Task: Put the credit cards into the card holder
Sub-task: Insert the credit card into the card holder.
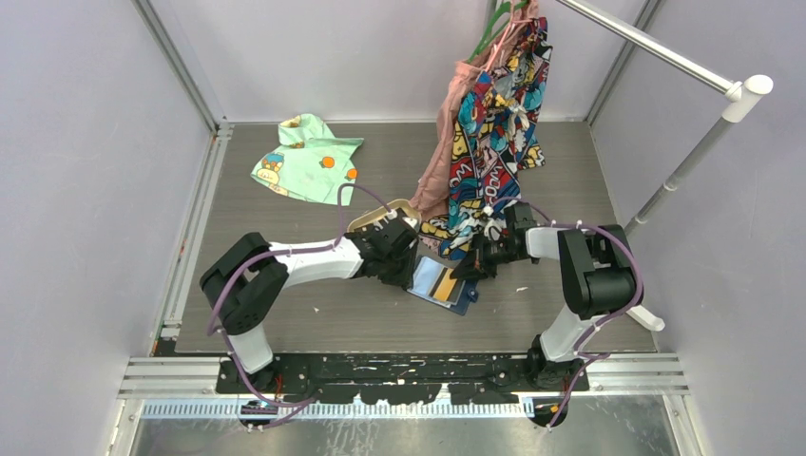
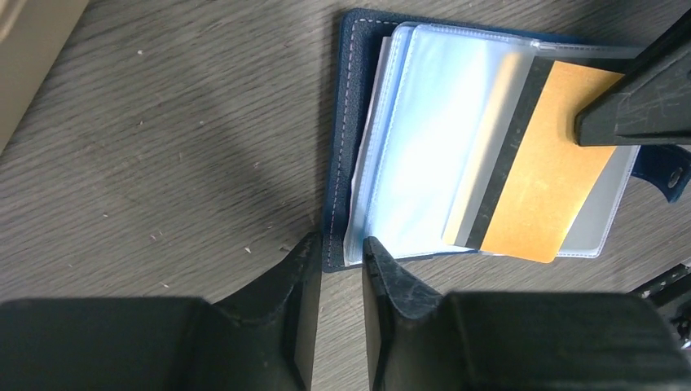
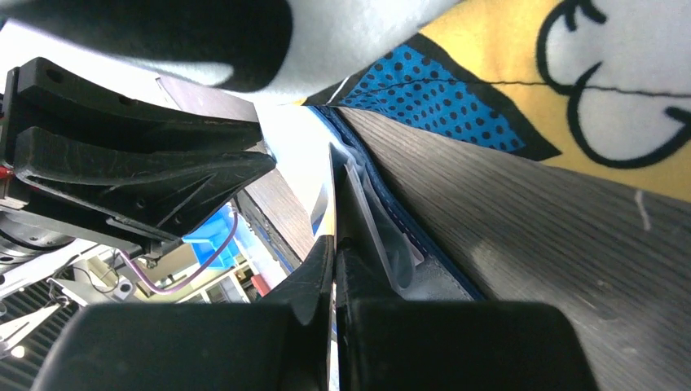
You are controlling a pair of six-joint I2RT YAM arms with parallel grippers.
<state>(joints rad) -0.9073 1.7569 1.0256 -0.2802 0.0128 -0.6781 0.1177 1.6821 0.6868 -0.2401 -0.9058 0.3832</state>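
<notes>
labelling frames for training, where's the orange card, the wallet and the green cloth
orange card [image 2: 547,167], left wrist view, its orange face
wallet [image 2: 341,147], left wrist view, navy stitched cover edge
green cloth [image 1: 309,160], top view, middle of the cloth

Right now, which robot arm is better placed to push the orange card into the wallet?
Right, probably. The right gripper is shut on the orange card, which sits partly inside a clear pocket of the card holder. The left gripper is only beside the holder's corner, jaws slightly apart.
</notes>
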